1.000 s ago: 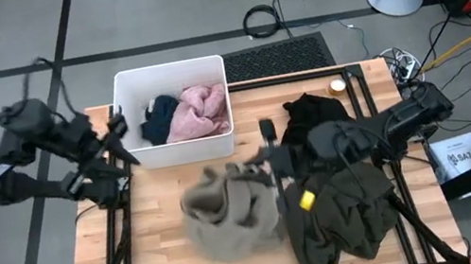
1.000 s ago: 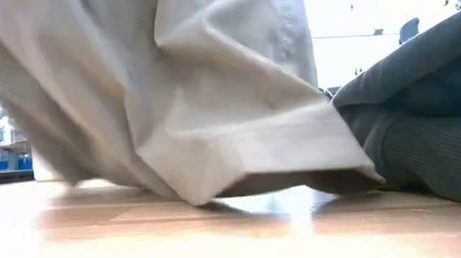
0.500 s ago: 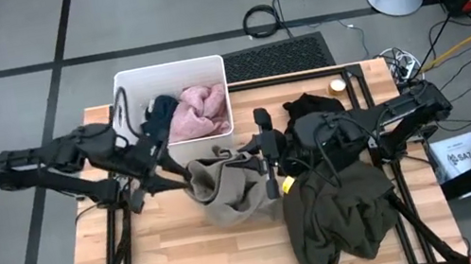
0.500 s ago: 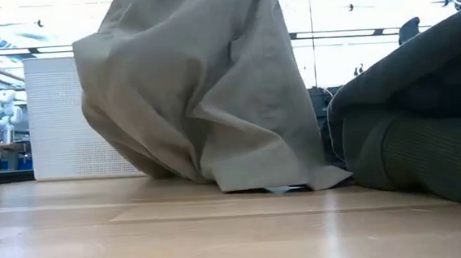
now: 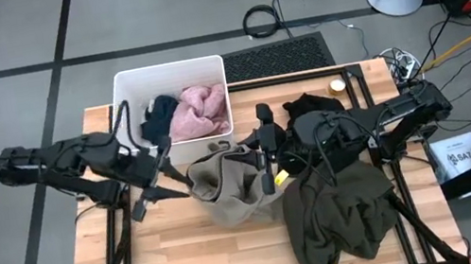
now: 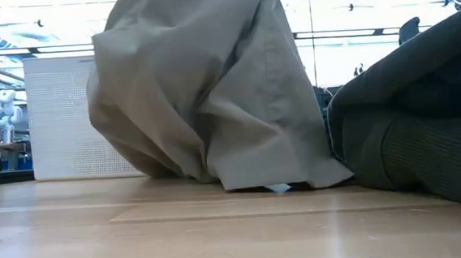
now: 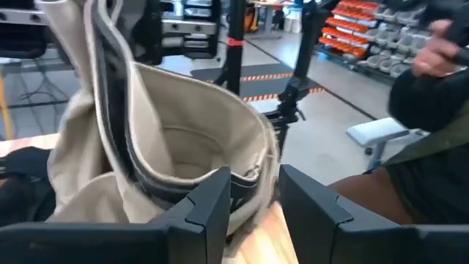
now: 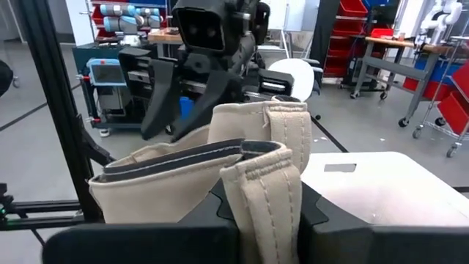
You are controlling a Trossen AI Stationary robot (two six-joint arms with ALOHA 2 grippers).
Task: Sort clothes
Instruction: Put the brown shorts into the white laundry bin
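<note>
The tan khaki garment hangs bunched at the table's middle, its hem on the wood. My right gripper is shut on its waistband from the right. My left gripper is open at the garment's left side, one finger on each side of the waistband rim. The navy and pale pink clothes lie in the white bin. The dark olive garment lies at the right, the black one behind it. My right gripper pinches the khaki waistband between its two fingers, which the cloth covers. It comes in level from the table's right. The garment hangs below the hold, its lower end on the table. My left gripper: I cannot tell whether its fingers touch the rim.
The bin stands at the far left of the table, close behind the khaki garment. The olive heap fills the near right. Bare wood lies at the near left. Cables and stands are on the floor beyond.
My left gripper has swung from beside the bin toward the table's right and down, up to the khaki garment's left side. The garment, spread loosely before, has been drawn toward the far edge and now hangs narrower, only its hem on the table.
</note>
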